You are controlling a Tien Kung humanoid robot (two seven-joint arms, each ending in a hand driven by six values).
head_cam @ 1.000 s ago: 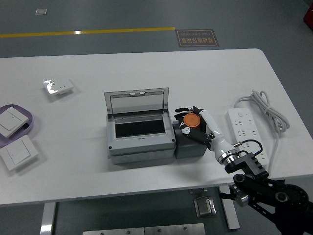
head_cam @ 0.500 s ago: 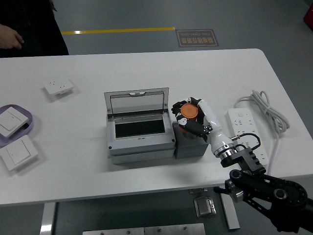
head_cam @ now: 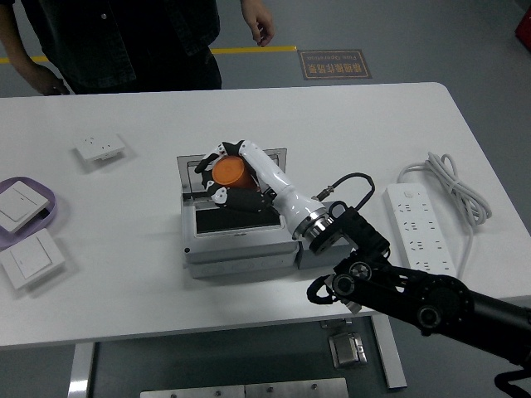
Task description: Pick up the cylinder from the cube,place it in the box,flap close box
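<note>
White table (head_cam: 390,124); grey floor (head_cam: 415,33); yellow line (head_cam: 253,50).

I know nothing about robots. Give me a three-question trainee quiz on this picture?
1. True or false: the right hand holds the orange cylinder.
2. The cylinder is above: A) the purple tray B) the open grey box C) the power strip.
3. Fill in: the box's lid stands ____.

Key: 1 true; 2 B; 3 open.
</note>
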